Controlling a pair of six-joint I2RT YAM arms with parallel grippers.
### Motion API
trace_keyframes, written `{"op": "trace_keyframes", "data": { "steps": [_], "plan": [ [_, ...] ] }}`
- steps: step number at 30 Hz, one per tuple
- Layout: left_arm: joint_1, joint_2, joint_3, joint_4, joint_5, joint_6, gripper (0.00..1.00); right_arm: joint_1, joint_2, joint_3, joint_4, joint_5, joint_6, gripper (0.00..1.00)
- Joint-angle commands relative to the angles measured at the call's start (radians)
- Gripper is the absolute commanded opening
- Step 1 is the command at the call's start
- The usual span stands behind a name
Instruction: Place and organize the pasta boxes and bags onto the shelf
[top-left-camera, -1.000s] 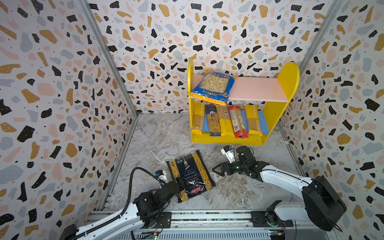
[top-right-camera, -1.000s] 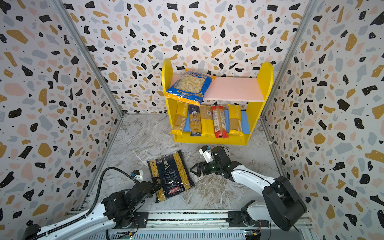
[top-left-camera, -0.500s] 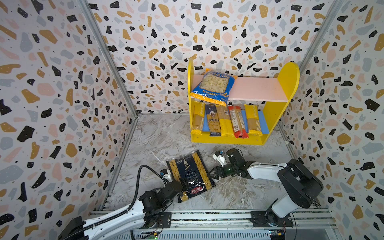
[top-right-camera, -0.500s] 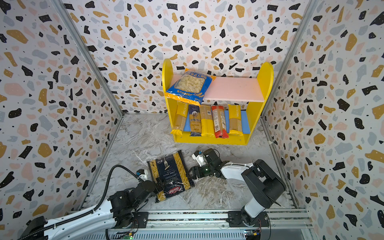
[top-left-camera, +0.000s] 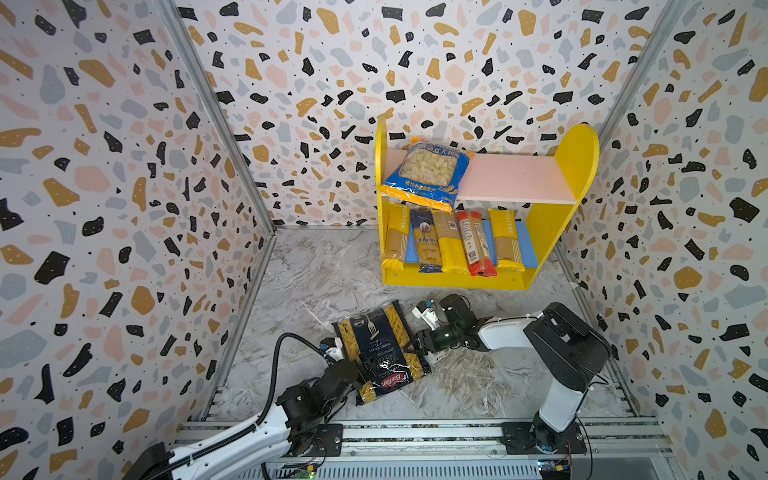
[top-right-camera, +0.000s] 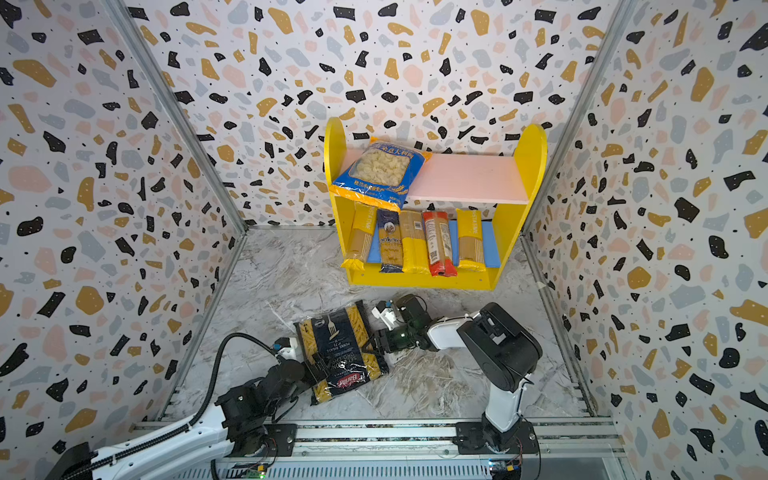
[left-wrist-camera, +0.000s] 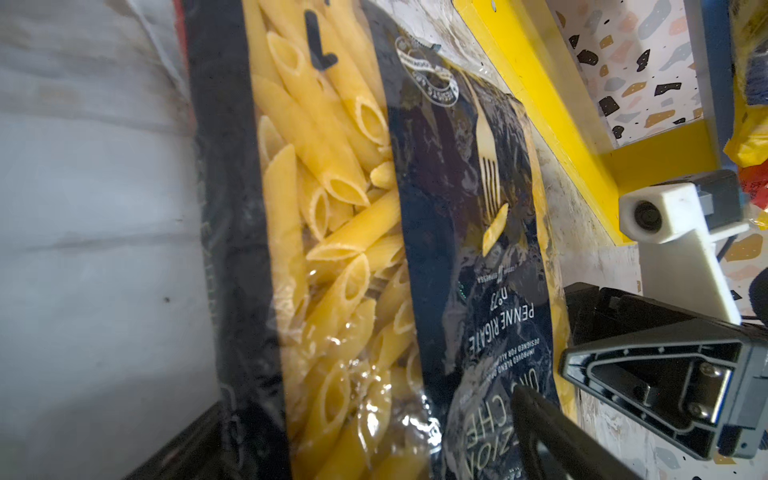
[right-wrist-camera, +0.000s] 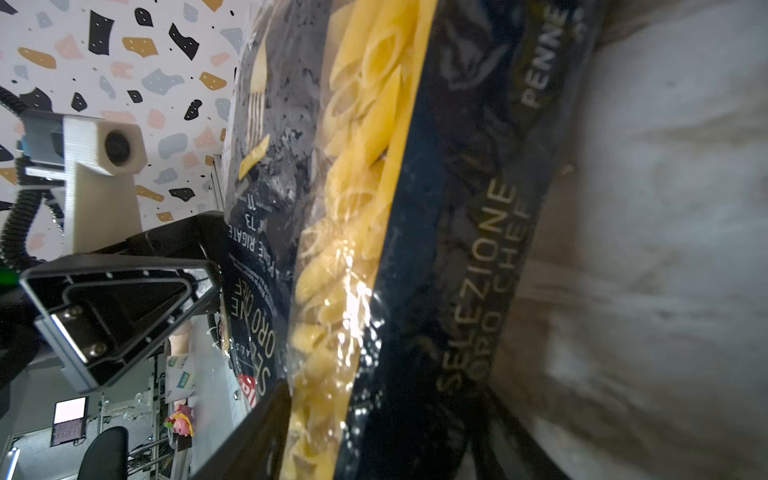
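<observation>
The dark navy Barilla bag (top-left-camera: 380, 353) (top-right-camera: 340, 353) of penne lies flat on the marble floor in front of the shelf (top-left-camera: 577, 158) (top-right-camera: 532, 153). My left gripper (top-left-camera: 360, 369) (top-right-camera: 316, 366) (left-wrist-camera: 365, 415) is open, its fingers either side of the bag's near-left edge. At the bag's right edge, my right gripper (top-left-camera: 415, 347) (top-right-camera: 372, 343) (right-wrist-camera: 386, 399) has its fingers against both faces of the bag. The blue-orange orecchiette bag (top-left-camera: 428, 172) (top-right-camera: 380, 170) rests on the pink upper board. Several long spaghetti packs (top-left-camera: 449, 245) (top-right-camera: 415, 247) stand side by side on the blue lower board.
Terrazzo-patterned walls close in the floor on three sides. A metal rail (top-left-camera: 415, 432) carrying both arm bases runs along the front. The right half of the pink board (top-left-camera: 511, 178) is bare. The right arm's elbow (top-left-camera: 565, 345) stands tall at the front right.
My right gripper has slid left to the bag's right edge and its jaws have narrowed onto it; that arm's elbow has risen. The left gripper has edged in against the bag's left side.
</observation>
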Motion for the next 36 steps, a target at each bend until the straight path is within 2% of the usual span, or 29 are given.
{"op": "trace_keyframes", "data": {
  "steps": [1,6,11,14,22,30,36],
  "plan": [
    [0.024,0.013,-0.024,0.072,0.052,0.042,1.0,0.031,0.022,0.02,0.037,-0.042,0.029,0.64],
    [0.051,0.041,-0.035,0.136,0.091,0.068,1.0,0.045,0.045,0.044,0.064,-0.075,0.044,0.65],
    [0.062,0.049,-0.043,0.169,0.118,0.077,0.99,0.047,0.075,0.039,0.173,-0.15,0.109,0.72],
    [0.063,0.039,-0.045,0.168,0.129,0.082,0.88,0.047,0.088,0.038,0.231,-0.171,0.146,0.76],
    [0.065,-0.018,-0.046,0.163,0.182,0.1,0.53,0.05,0.114,0.082,0.246,-0.152,0.184,0.82],
    [0.065,-0.047,0.015,0.124,0.225,0.16,0.45,0.052,0.137,0.119,0.236,-0.152,0.195,0.88],
    [0.065,-0.102,0.036,0.094,0.245,0.188,0.38,0.012,0.109,0.125,0.117,-0.092,0.135,0.92]
  ]
}}
